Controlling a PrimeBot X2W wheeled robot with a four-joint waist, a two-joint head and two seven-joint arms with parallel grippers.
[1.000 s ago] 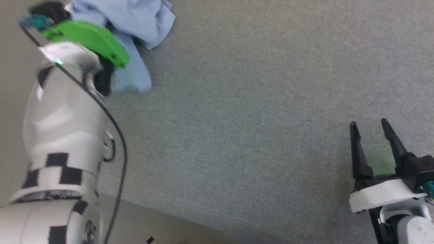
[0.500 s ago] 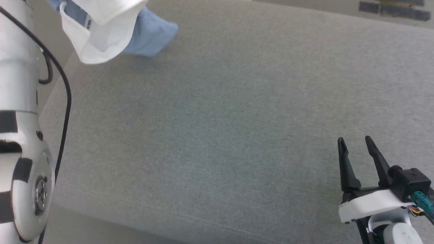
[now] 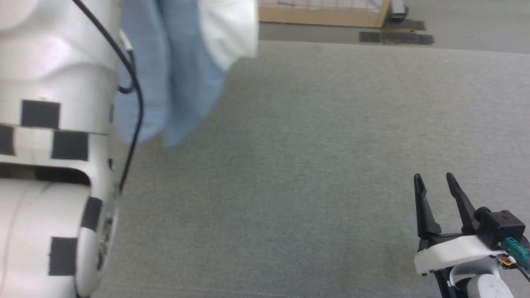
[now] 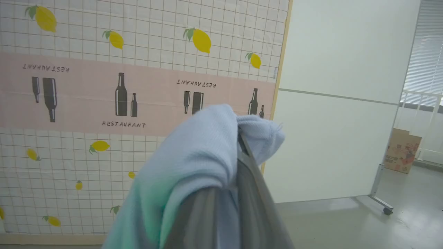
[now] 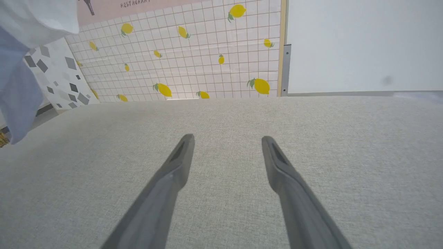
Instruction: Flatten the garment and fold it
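Grey mat (image 3: 314, 165); garment (image 3: 182, 82) hangs bunched, blue+wht.

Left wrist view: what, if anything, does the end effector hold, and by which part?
The garment, a bunched blue fold pinched in the left end effector; which shirt part cannot be told.

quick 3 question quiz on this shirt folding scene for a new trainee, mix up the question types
1. True or false: the right gripper is open and holds nothing.
2. Which is shut on the garment? A. left gripper B. right gripper C. both
3. Fill in: the right gripper sits over a plain ___ fabric surface.

Key: 1 true; 2 A; 3 grey
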